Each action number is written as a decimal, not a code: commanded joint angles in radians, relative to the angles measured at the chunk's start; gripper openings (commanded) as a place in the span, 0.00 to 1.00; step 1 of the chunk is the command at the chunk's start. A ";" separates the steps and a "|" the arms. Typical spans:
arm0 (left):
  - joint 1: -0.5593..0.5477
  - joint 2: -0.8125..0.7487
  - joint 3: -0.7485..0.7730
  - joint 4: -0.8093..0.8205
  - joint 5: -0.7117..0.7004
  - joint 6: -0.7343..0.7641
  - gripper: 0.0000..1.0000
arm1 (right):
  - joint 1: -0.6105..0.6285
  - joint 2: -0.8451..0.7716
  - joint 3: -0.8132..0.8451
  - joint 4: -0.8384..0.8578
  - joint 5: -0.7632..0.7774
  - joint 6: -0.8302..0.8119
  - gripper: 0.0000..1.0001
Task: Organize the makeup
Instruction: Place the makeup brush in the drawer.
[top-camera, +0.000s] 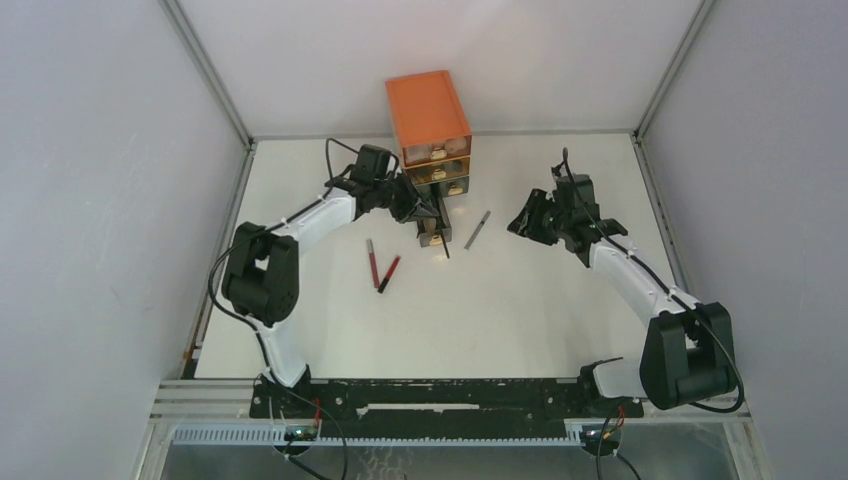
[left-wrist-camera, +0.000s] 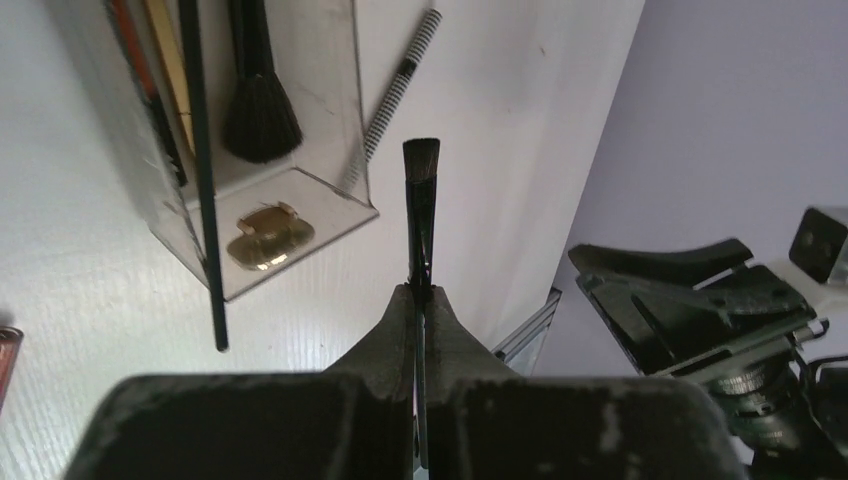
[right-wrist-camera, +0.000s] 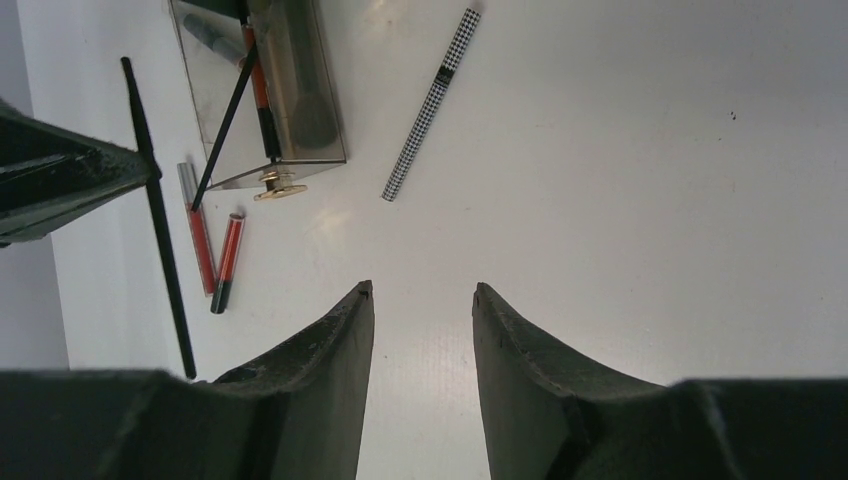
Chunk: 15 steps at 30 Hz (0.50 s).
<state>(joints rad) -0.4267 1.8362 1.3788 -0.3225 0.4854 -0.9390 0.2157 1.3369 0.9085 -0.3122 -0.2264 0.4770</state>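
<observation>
**Desk:** What does the overhead view show, biggest things first?

**Operator:** A white table (top-camera: 500, 320). An orange chest (top-camera: 428, 112) stands at its far edge, and a clear drawer (left-wrist-camera: 300, 195) with a gold knob (left-wrist-camera: 268, 236) sits out in front of it. My left gripper (left-wrist-camera: 420, 292) hovers right over that drawer, pressed together on the handle of a flat brush (left-wrist-camera: 421, 205), bristles pointing away from me. My right gripper (right-wrist-camera: 420, 295) hangs spread and empty over bare table.

**Desk:** And the rest of the makeup?

**Operator:** A fluffy brush (left-wrist-camera: 259, 112) lies inside the drawer, and a thin black stick (left-wrist-camera: 205, 200) leans out over its front rim. A checked pencil (right-wrist-camera: 430, 105) lies just beside the drawer. Two red pencils (right-wrist-camera: 228, 262) lie near its front, on the left arm's side.

**Desk:** How do you finish this step cleanly?

**Operator:** As I judge it, I should keep the brush over the drawer and lined up along the drawer's length. I'd lower the bristle end first and let go only once it is inside the walls. The leaning stick is the hazard, since a nudge could flip it out. I'd keep the right arm back.
</observation>
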 joint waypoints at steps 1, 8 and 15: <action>0.022 0.046 0.038 0.066 0.033 -0.045 0.00 | -0.007 -0.054 -0.013 0.010 0.008 -0.010 0.48; 0.042 0.066 0.039 0.083 0.005 -0.044 0.00 | -0.015 -0.079 -0.036 0.010 0.009 -0.011 0.48; 0.066 0.109 0.052 0.085 0.008 -0.060 0.02 | -0.015 -0.082 -0.037 0.012 -0.002 -0.006 0.48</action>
<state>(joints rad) -0.3832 1.9175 1.3788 -0.2722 0.4824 -0.9741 0.2043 1.2846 0.8734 -0.3172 -0.2264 0.4774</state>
